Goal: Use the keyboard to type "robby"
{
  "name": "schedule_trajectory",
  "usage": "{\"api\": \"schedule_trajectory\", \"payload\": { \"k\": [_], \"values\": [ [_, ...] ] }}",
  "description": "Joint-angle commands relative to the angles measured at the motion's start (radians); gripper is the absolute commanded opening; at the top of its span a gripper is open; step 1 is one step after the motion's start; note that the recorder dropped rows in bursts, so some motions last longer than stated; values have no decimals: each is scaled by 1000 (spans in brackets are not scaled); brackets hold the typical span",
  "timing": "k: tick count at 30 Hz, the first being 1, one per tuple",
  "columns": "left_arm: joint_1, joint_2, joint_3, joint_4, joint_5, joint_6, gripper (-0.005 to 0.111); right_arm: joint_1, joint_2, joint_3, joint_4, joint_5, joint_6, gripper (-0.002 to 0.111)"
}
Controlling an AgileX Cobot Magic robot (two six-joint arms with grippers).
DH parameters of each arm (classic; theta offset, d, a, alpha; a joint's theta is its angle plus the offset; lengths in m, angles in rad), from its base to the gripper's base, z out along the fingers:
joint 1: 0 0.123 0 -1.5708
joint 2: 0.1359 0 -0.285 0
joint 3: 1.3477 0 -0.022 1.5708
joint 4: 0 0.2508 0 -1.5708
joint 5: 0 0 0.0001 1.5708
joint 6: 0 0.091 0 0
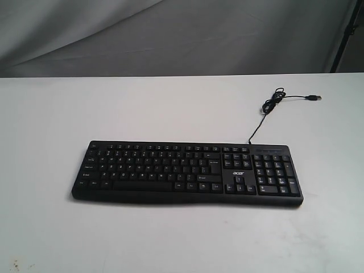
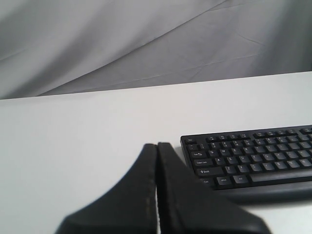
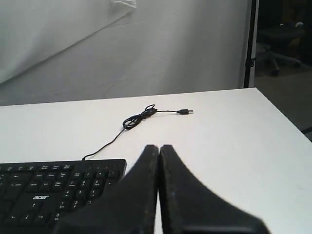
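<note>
The black keyboard (image 1: 187, 172) with white legends and an acer logo lies flat in the middle of the white table (image 1: 170, 108). Its thin black cable (image 1: 267, 108) runs off to the far right and ends in a loose USB plug (image 1: 314, 98). Neither arm shows in the exterior view. My left gripper (image 2: 156, 145) is shut with nothing in it, held off the keyboard's (image 2: 253, 158) left end. My right gripper (image 3: 159, 146) is shut and empty, off the number-pad end of the keyboard (image 3: 53, 187), with the coiled cable (image 3: 139, 118) beyond it.
A grey cloth backdrop (image 1: 170, 34) hangs behind the table. A black stand pole (image 1: 346, 34) rises at the far right. The table's right edge (image 3: 285, 114) drops off beside my right gripper, with a dark room and a chair (image 3: 282, 41) beyond.
</note>
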Motion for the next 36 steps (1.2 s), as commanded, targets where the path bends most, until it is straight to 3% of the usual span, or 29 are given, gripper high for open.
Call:
{"api": "schedule_trajectory", "payload": {
  "k": [1,13,36],
  "values": [
    [-6,-3,4,5,-5,-3,0,11,-2,6,-17,25,-19,0],
    [-6,-3,4,5,-5,-3,0,33,-2,6,-22,126,-19,0],
    [-6,-3,4,5,-5,-3,0,33,-2,38,27,88,-13,0]
  ]
}}
